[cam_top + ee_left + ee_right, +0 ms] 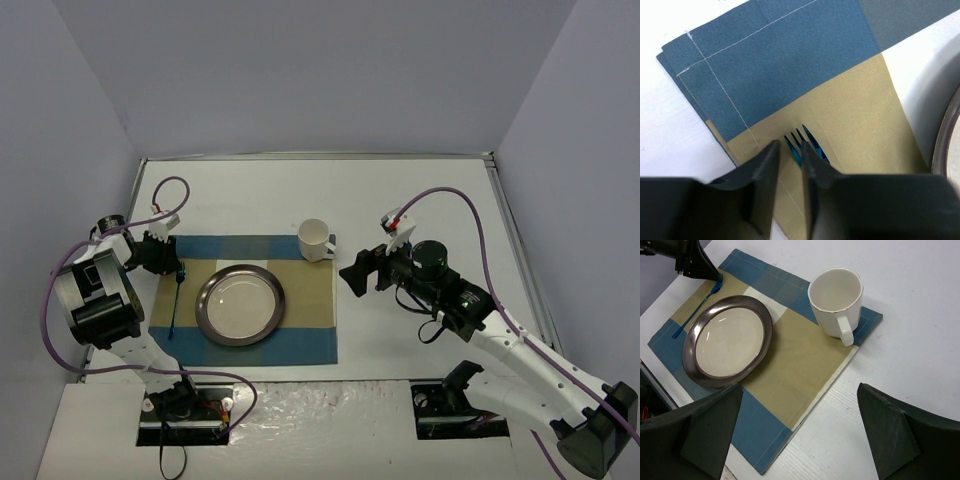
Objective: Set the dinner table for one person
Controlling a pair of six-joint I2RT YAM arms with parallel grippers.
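The white dinner table [420, 200] carries a blue-and-tan checked placemat [305, 335]. On it sit a dark-rimmed plate [240, 304], a white cup [314, 239] at the far right corner, and a blue fork [175, 305] lying left of the plate. My left gripper [168, 258] is low over the fork's tines [812, 142]. Its jaws are a narrow gap apart with the tines showing between them. My right gripper [352, 275] is wide open and empty, above the table right of the placemat [800, 360].
White walls enclose the table at the back and both sides. In the right wrist view the plate [765, 325], cup [835, 300] and fork [692, 315] lie ahead, with bare table [920, 340] to the right. The plate rim [945, 140] is close to the left gripper.
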